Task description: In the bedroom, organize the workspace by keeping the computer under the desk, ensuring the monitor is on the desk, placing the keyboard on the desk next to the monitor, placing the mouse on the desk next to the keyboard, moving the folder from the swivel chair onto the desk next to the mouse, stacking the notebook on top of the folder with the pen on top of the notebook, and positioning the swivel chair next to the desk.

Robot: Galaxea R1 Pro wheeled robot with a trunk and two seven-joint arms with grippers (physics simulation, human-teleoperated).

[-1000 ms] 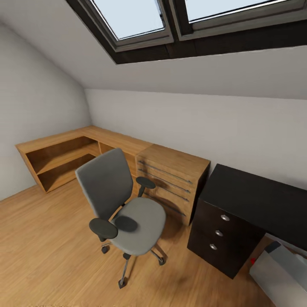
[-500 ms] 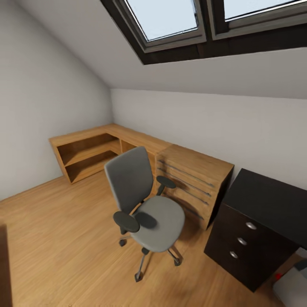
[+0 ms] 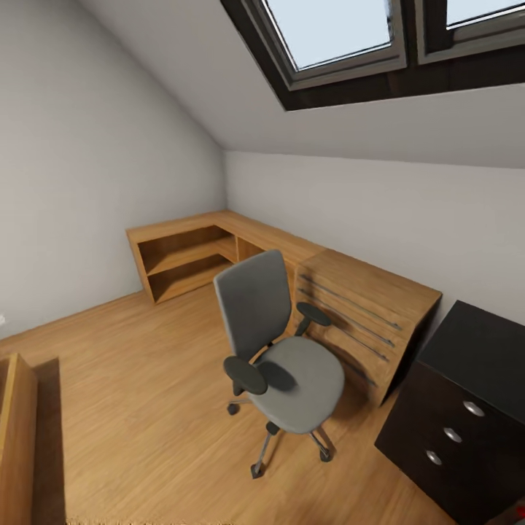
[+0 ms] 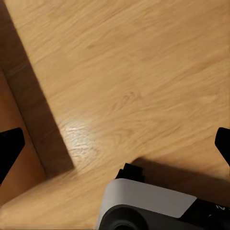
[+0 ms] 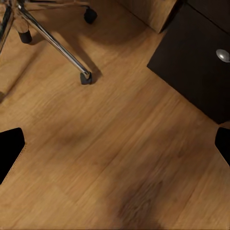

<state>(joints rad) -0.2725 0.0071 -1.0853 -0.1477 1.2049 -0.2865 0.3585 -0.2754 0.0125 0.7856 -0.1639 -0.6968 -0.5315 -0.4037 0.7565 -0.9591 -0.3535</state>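
Note:
The swivel chair [image 3: 281, 350], grey with black armrests, stands on the wooden floor in front of a light wooden drawer unit [image 3: 368, 313]. Its seat is bare. The desk [image 3: 474, 394] shows at the lower right as a black drawer block with round silver knobs. In the right wrist view, chrome legs and castors of the chair [image 5: 86, 76] and a corner of the desk [image 5: 201, 52] lie below my right gripper [image 5: 115, 148], which is open and holds nothing. My left gripper [image 4: 115, 148] hangs open over bare floor. The computer, monitor, keyboard, mouse, folder, notebook and pen are out of view.
A low L-shaped wooden shelf unit [image 3: 189, 251] runs along the far walls under a sloped ceiling with skylights. Another wooden piece [image 3: 14, 430] stands at the near left, its edge [image 4: 14, 191] beside my left gripper. My grey base [image 4: 143, 206] is below.
The camera has turned left, so the whole picture has shifted right. The pale box at the lower right has left the view. The chair keeps its place beside the drawer unit.

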